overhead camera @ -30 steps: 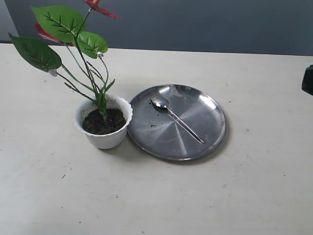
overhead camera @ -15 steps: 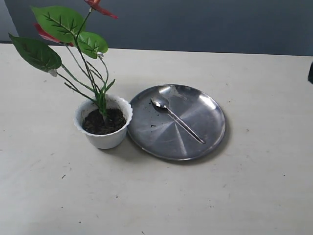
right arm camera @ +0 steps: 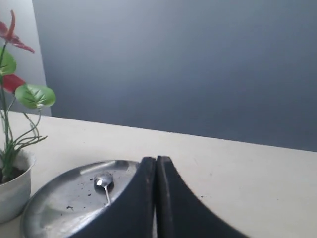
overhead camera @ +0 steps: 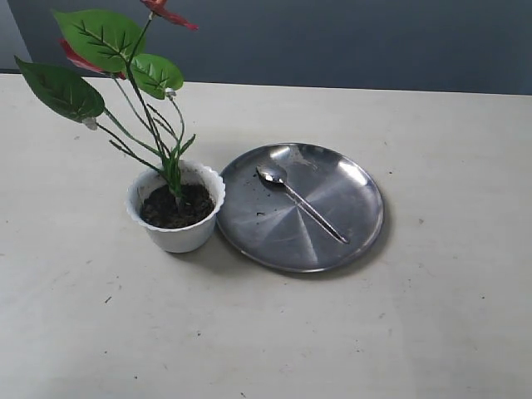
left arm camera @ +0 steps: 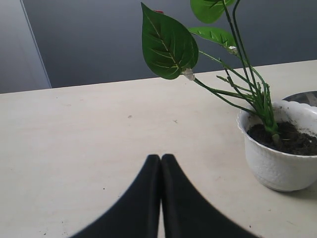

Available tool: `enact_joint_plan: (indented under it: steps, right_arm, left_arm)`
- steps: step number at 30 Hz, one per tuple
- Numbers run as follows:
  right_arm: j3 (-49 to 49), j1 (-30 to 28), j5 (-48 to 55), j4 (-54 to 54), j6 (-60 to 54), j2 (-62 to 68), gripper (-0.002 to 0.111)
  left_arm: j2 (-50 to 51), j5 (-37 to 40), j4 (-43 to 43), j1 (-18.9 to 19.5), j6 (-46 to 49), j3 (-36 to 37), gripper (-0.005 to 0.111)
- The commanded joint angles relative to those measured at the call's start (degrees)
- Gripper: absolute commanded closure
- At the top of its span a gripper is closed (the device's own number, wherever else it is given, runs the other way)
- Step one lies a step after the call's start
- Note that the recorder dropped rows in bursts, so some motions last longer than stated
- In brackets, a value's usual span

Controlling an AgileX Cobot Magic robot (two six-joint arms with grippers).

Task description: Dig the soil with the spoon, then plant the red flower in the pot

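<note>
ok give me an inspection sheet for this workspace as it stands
surface: pale table with small dark specks and scuffs
pot: white pot with scalloped rim stands upright, beside the plate's edge
soil: dark soil fills the pot
red flower: the red flower stands in the soil, stems leaning away from the plate
spoon: the spoon lies on the steel plate, bowl toward the pot
clutter: a few dark crumbs on the plate
hands: left hand shut, empty; right hand shut, empty; neither in the exterior view
cables: nothing seen
surroundings: plain grey-blue wall

Probably lab: bare table (grey backdrop)
</note>
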Motion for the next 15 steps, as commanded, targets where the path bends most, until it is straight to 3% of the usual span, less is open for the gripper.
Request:
enact_joint_plan:
  steps: [1, 7, 15]
  right_arm:
    - [0.2, -2.4, 2.6, 0.8, 0.1, -3.2, 0.109]
    - [0.2, -2.8, 11.8, 0.9, 0.1, -4.1, 0.109]
    - [0.2, -2.8, 12.0, 2.9, 0.1, -4.1, 0.109]
  left_arm:
    - [-0.1, -0.8, -0.1, -0.3, -0.2, -0.1, 0.106]
    - [-0.1, -0.8, -0.1, -0.3, -0.2, -0.1, 0.106]
    - [-0.1, -0.8, -0.1, -0.3, -0.2, -0.1, 0.106]
